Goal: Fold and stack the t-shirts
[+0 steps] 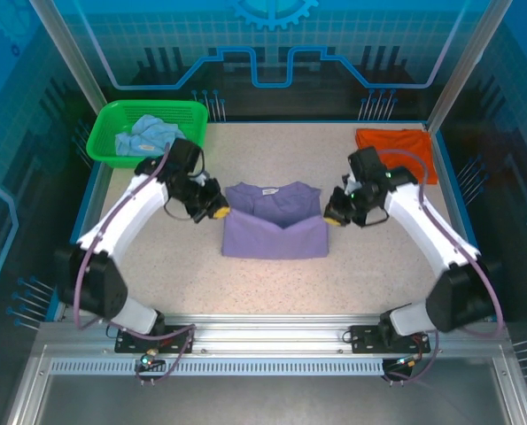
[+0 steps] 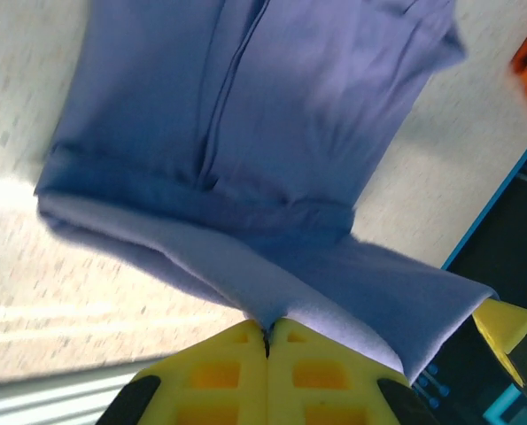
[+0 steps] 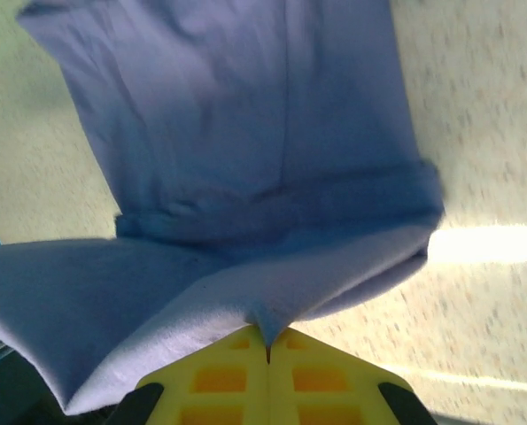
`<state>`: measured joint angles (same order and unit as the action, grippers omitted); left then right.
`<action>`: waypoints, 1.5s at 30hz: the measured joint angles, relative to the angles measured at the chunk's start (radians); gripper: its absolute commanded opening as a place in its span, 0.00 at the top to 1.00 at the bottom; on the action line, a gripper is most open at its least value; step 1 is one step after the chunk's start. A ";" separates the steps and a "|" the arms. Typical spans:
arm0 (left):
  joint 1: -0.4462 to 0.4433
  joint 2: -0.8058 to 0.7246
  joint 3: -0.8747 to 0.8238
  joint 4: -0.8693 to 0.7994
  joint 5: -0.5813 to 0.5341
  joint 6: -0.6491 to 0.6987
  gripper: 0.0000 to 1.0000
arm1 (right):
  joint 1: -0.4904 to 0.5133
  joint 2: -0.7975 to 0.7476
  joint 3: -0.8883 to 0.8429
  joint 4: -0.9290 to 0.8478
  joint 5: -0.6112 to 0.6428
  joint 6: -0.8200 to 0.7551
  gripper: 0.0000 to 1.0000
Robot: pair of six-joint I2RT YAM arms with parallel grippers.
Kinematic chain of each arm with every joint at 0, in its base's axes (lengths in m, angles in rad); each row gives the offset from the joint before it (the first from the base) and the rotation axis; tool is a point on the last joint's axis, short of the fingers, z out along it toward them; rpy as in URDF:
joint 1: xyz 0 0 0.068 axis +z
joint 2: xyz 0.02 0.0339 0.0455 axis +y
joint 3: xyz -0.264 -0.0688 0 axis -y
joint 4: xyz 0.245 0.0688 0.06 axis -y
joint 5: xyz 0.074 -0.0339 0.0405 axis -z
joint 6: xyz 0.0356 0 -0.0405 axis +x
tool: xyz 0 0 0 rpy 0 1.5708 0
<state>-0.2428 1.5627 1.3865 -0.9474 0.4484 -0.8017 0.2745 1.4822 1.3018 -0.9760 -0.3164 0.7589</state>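
shirts sat in three separate places. the lavender t-shirt (image 1: 275,221) lay at the middle of the speckled desk (image 1: 272,283), collar toward the far side, with its lower part doubled up over the chest so that a broad band of cloth crossed the front (the top edge of that band dipped in a shallow v between the two arms). the left gripper (image 1: 217,211) was at the left end of that band and the right gripper (image 1: 332,215) at the right end, each touching the cloth. in the left wrist view the yellow fingers (image 2: 228,372) were pressed together with a pinch of lavender hem caught between their tips, and the lifted flap ran away from them over the flat body of the shirt. the right wrist view showed the same kind of hold, jaws closed tight on a corner of the raised edge. the orange t-shirt (image 1: 396,146) lay flat at the far right corner of the desk, well apart from the lavender one. the light blue t-shirt (image 1: 146,135) sat crumpled inside a green basket (image 1: 104,142) at the far left corner.
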 measured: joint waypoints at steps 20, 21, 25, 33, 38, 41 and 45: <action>0.169 0.637 0.624 0.032 -0.093 -0.068 0.29 | -0.186 0.853 0.822 -0.078 -0.131 0.032 0.57; 0.170 0.632 0.649 0.037 -0.093 -0.064 0.30 | -0.194 0.819 0.776 -0.055 -0.135 0.042 0.58; 0.148 0.532 0.612 0.071 -0.075 -0.019 0.38 | -0.178 0.585 0.485 0.059 -0.149 0.060 0.57; -0.095 0.309 0.185 0.192 0.028 0.099 0.55 | 0.066 0.214 -0.071 0.407 -0.187 0.141 0.61; -0.176 0.315 -0.152 0.316 0.012 0.126 0.60 | 0.118 0.336 -0.206 0.497 -0.166 0.169 0.67; -0.170 0.304 -0.305 0.375 0.016 0.143 0.60 | 0.141 0.389 -0.231 0.523 -0.158 0.161 0.69; -0.174 0.203 -0.431 0.459 0.006 0.174 0.60 | 0.163 0.332 -0.326 0.615 -0.164 0.157 0.68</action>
<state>-0.4171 1.7657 0.9550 -0.4885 0.4541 -0.6277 0.4370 1.8141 0.9756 -0.3607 -0.4801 0.9157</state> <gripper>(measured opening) 0.401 0.305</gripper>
